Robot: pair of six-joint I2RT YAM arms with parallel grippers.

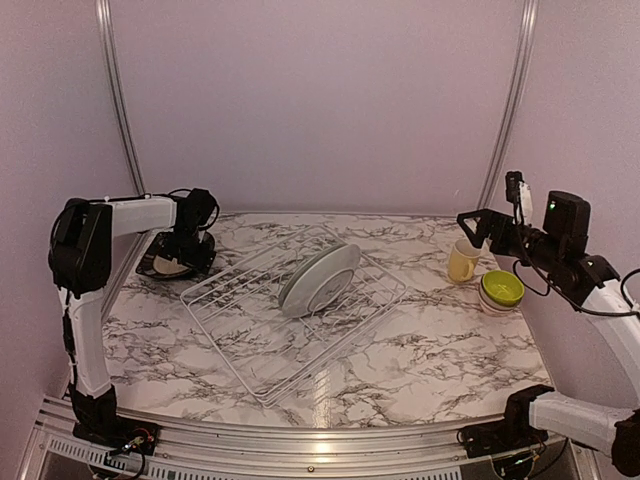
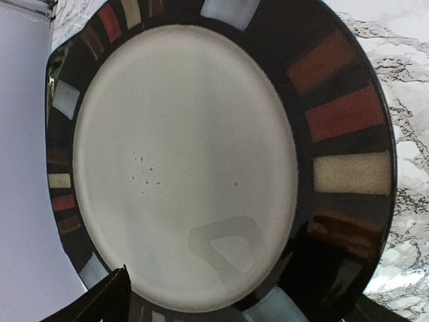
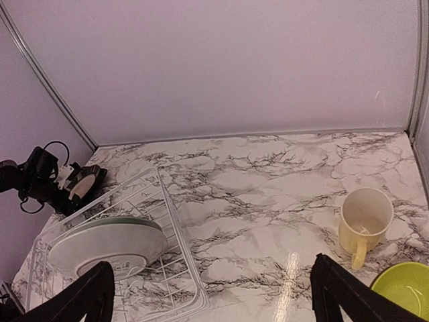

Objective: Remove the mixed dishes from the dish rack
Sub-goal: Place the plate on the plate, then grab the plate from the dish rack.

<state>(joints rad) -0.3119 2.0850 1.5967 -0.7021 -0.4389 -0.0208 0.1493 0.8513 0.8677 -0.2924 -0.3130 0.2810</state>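
1. Progress: looks mostly done to me. The wide white wire-grid dish rack [image 1: 300, 350] sits at an angle mid-table. I see only one round pale whitish dish [image 1: 320, 278] in it, leaning tilted on the wires.
2. Already out of the rack:
   - A black-rimmed plate with a cream centre and coloured blocks round the rim [image 2: 188, 168] lies flat on the marble-pattern table [image 1: 430, 350] at the far left, near the rack's corner.
   - A pale yellow ceramic mug [image 1: 462, 262] and a glossy lime-green bowl [image 1: 502, 289] stacked on another bowl stand just beside each other at the far right, well apart from the rack.
3. The left gripper [image 1: 186, 243] hangs right over the black-rimmed plate. Its fingers are spread wide and pinching nothing, so I'd count that plate as unloaded.
4. The right gripper [image 3: 211, 292] is up in the air near the mug, jaws wide apart with nothing between them.
5. Head count:
   - racks: 1
   - pale dishes in it: 1 (might be two nested; the right wrist view shows a greenish layer over white and I can't tell)
   - black-rimmed plates: 1
   - mugs: 1
   - green bowls: 1 (with at least one other bowl under it)
6. So at least four are out and at least one is still to go. My guess is that last dish needs a grab on its raised rim.
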